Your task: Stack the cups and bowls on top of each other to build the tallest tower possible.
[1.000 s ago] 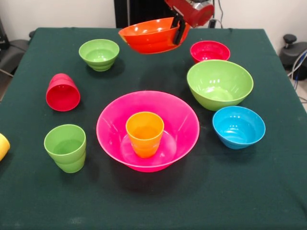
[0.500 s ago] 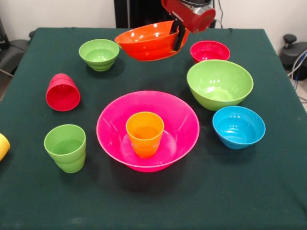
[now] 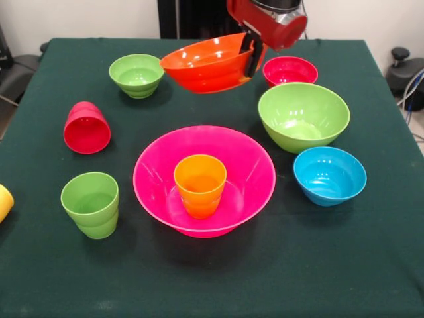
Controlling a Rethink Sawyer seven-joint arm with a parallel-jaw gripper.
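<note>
My gripper is shut on the right rim of the large orange bowl and holds it tilted in the air above the table's far middle. The very large pink bowl stands at the centre with the orange cup upright inside it. The large green bowl, small red bowl and small blue bowl are on the right. The small green bowl, the red cup on its side, the green cup and the yellow cup at the edge are on the left.
The dark green tablecloth covers the table. A black chair part shows off the right side.
My gripper has carried the orange bowl slightly down and toward the camera, and the bowl has tilted more, its left side dropping.
</note>
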